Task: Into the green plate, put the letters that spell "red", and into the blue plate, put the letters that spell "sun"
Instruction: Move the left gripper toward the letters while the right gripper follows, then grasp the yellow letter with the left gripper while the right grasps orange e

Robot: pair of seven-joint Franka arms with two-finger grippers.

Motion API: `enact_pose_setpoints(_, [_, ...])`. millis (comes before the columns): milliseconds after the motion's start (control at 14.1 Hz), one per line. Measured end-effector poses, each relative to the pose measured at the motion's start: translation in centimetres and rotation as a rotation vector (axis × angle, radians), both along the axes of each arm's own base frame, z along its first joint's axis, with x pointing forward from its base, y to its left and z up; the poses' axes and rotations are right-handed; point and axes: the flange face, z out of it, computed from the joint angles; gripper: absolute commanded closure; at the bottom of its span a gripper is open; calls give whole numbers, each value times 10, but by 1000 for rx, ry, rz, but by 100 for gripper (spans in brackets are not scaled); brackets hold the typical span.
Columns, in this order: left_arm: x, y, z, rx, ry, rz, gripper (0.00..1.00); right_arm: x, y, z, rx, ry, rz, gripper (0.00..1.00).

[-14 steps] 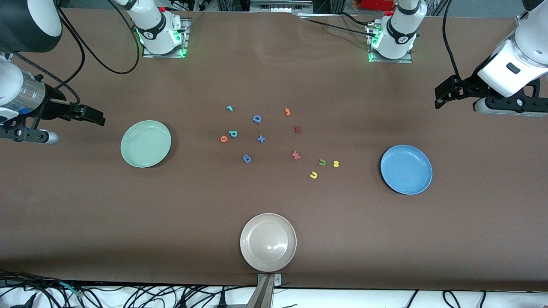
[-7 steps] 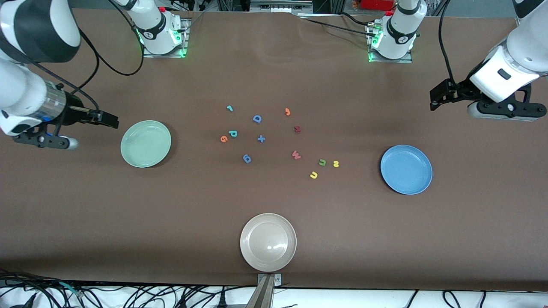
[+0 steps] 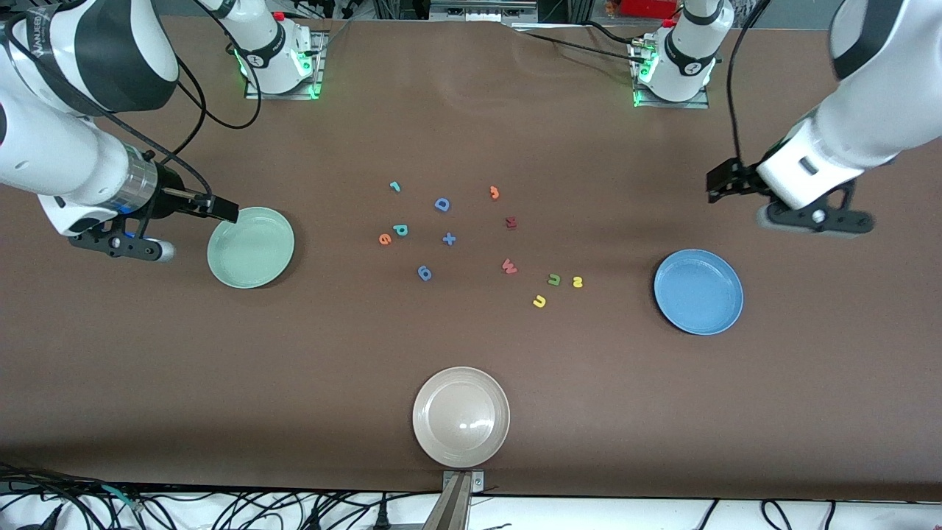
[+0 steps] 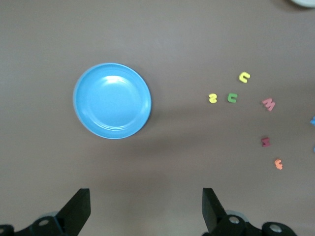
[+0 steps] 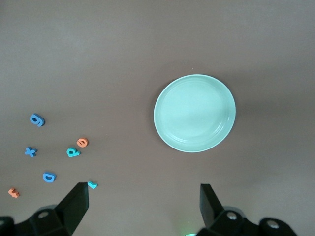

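The green plate (image 3: 250,247) (image 5: 195,112) lies toward the right arm's end, the blue plate (image 3: 698,291) (image 4: 112,100) toward the left arm's end. Between them lie the teal r (image 3: 395,186) (image 5: 92,185), teal d (image 3: 400,230) (image 5: 73,152) and orange e (image 3: 385,238) (image 5: 82,142). Nearer the blue plate lie the yellow s (image 3: 578,281) (image 4: 212,98), green n (image 3: 554,279) (image 4: 232,98) and yellow u (image 3: 539,301) (image 4: 244,76). My right gripper (image 3: 222,209) (image 5: 142,192) hangs open and empty over the green plate's rim. Over bare table near the blue plate, my left gripper (image 3: 717,185) (image 4: 145,195) is open and empty.
Among the letters lie a blue D (image 3: 441,205), a blue plus (image 3: 449,238), a blue 9 (image 3: 425,273), a red W (image 3: 508,266), a dark red piece (image 3: 511,221) and an orange hooked piece (image 3: 494,193). A beige plate (image 3: 461,417) sits by the front edge.
Both arms have swung in from the table's ends. The right gripper has reached the green plate's rim; the left gripper has come closer to the blue plate. Letters and plates have not moved.
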Motion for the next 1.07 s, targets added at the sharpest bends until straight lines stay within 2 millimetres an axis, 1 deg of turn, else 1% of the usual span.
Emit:
enact_pose_setpoints(213, [25,-33,-68,-4,58,-45,0,-1,19,-10,-4,16,24,0])
enact_pose_setpoints(355, [46,-49,-114,-21,39,-57,0,-1,35,-21,-22,34,-22,0])
enact_pose_setpoints(497, [59,-65,-154,-35,19,-70,0,-3,57,-34,-51,50,-105,0])
enact_pose_setpoints(639, [68,-81,-189,-50,-9,-84,0,-8,85,-51,-88,71,-184,0])
enact_pose_setpoints(710, [71,-92,-206,-59,-28,-94,0,-10,99,-61,-106,80,-217,0])
enact_pose_setpoints(852, [75,-111,-238,-77,-63,-111,0,-12,125,-87,-133,81,-280,0])
enact_pose_setpoints(995, [78,-128,-269,-106,-102,-120,0,-13,144,-122,-150,68,-346,0])
enact_pose_setpoints(1066, [77,-135,-284,-117,-114,-124,0,-14,150,-140,-159,66,-376,0])
